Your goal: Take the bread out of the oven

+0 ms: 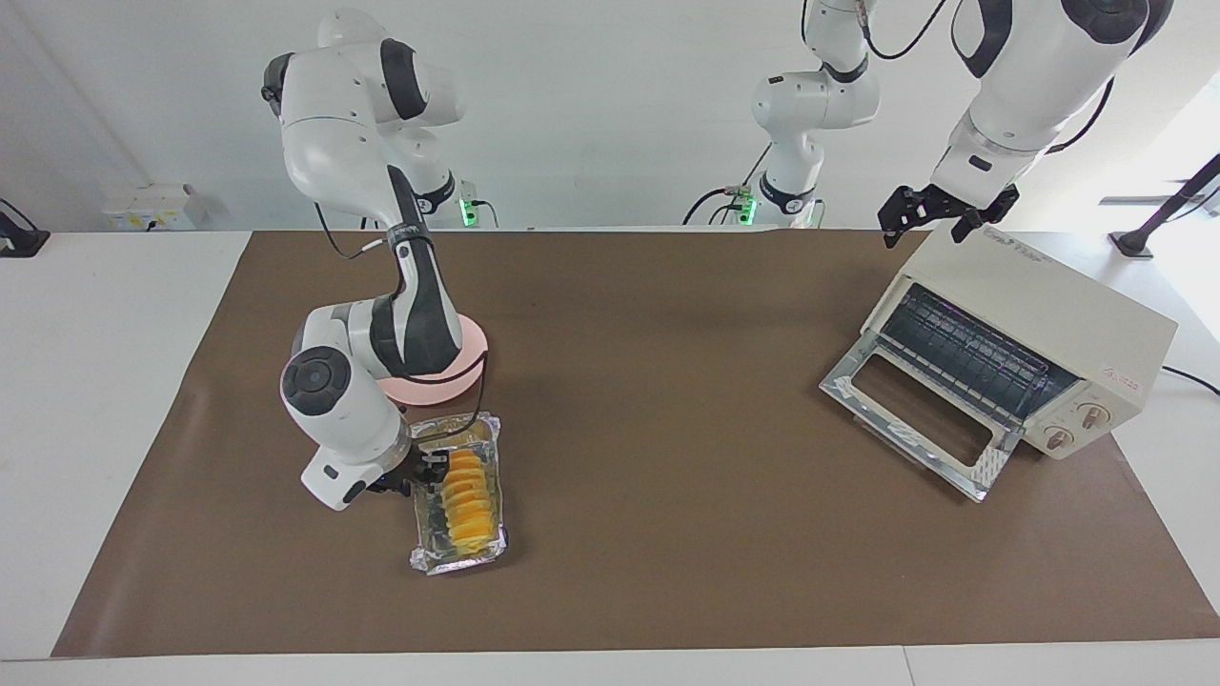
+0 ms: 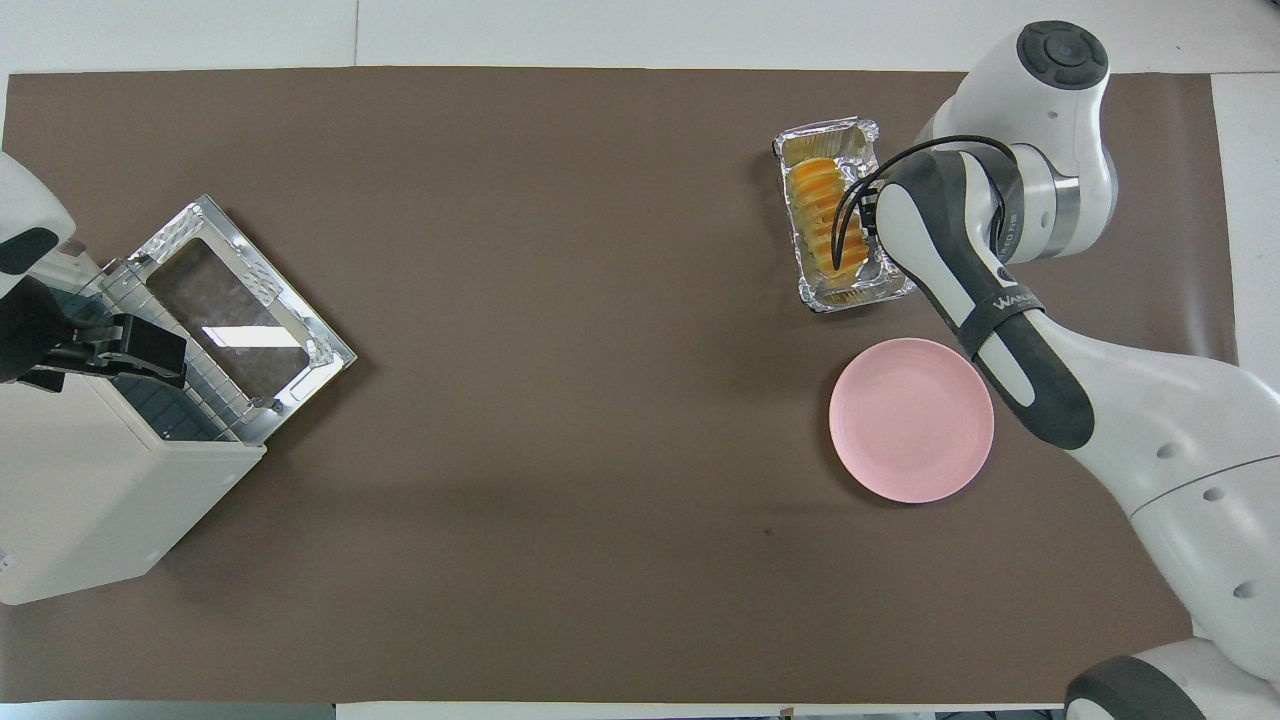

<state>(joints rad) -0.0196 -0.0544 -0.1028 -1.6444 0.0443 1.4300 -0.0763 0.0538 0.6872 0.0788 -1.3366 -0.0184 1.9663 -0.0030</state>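
Cream-white oven [image 1: 1029, 324]: sits by the corner where the robots' edge of the counter meets the left arm's end. It is turned at a slant to the counter edges.
Glass door [image 1: 915, 419]: dropped flat open, pointing toward the middle of the counter. No loaf shows on the wire rack inside.
Left gripper [image 1: 942, 224]: hangs over the top of the oven at its door-side edge, fingers spread and holding nothing. This arm waits.
Pink plate [image 2: 910, 420]: toward the right arm's end, nearer the robots than the tray, with nothing on it.
Foil tray [image 2: 830, 128]: just past the plate, toward the counter edge farthest from the robots, and well apart from the oven.
Bread [image 1: 464, 495]: lies in the foil tray, already out of the oven.
Bread axis: its length runs from the robots' edge toward the farthest edge, a little slanted and in line with the tray. Its ridges cross that line.
Right gripper [image 1: 419, 472]: low beside the middle of the loaf, on the tray's long wall toward the right arm's end. I cannot tell whether its fingers are spread or clamped.
Key relation: the loaf lies directly beside the right gripper, so the right arm is much the nearer.
Judgement: any lift toward the plate looks like the right arm's job, gripping across the loaf's short width.
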